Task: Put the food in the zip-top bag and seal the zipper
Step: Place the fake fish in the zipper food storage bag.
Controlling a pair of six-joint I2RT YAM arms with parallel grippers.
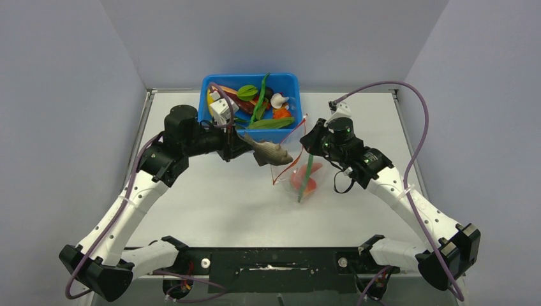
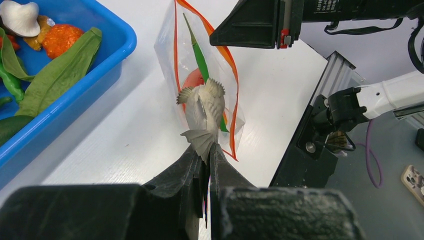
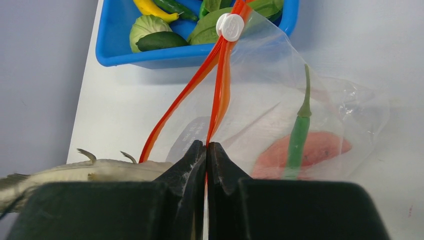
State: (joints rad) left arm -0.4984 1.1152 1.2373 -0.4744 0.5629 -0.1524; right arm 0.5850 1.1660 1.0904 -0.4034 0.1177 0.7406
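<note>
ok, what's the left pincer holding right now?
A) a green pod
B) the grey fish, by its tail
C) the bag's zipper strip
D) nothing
B: the left pincer is shut on the tail of the grey fish; the right pincer is the one that grips the zipper strip.

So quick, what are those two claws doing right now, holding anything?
Left gripper: closed on the grey fish, by its tail.
Right gripper: closed on the zipper of the zip-top bag.

Robot lab; grey partition walls (image 1: 57, 95)
</note>
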